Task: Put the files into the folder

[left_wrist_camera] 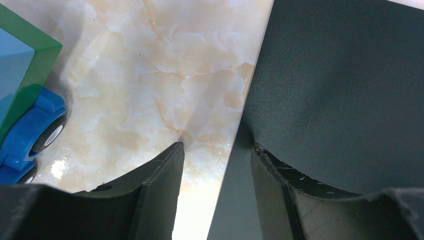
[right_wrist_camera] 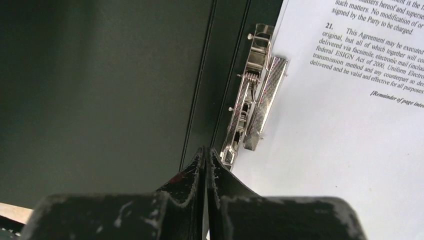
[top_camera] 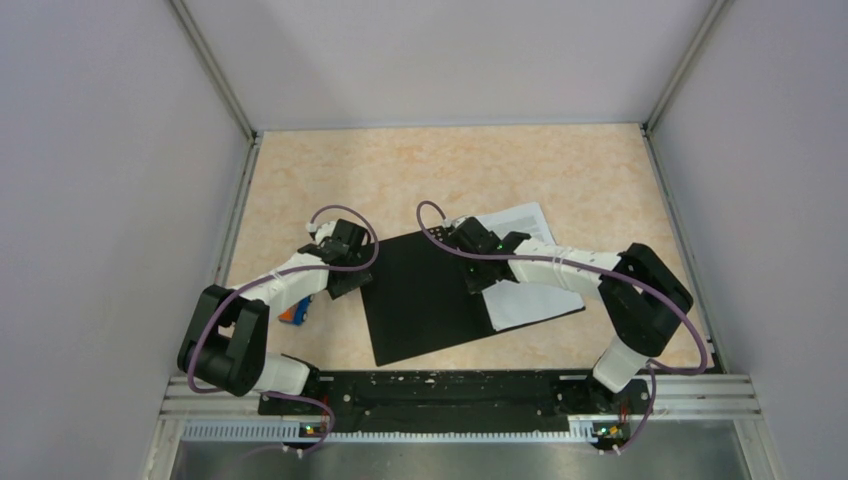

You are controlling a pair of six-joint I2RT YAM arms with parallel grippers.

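Table (top_camera: 400, 170): beige marble-pattern top, glossy, with a bright glare patch in the left wrist view. Toy truck (left_wrist_camera: 30, 125) stands on the left part, toward the near edge: blue chassis, dark wheels with white hubs, green-edged light-blue box. From overhead the truck (top_camera: 292, 312) shows only blue and orange. Pale grey wall panels (top_camera: 100, 150) enclose three sides. Aluminium rails (top_camera: 720, 400) run along the near edge.

marbled table (top_camera: 450, 170) carries the open folder (top_camera: 420, 295) and a blue toy truck (left_wrist_camera: 42, 107).

files (top_camera: 532, 302) on right of folder (top_camera: 420, 295), toy truck (top_camera: 293, 312) at left
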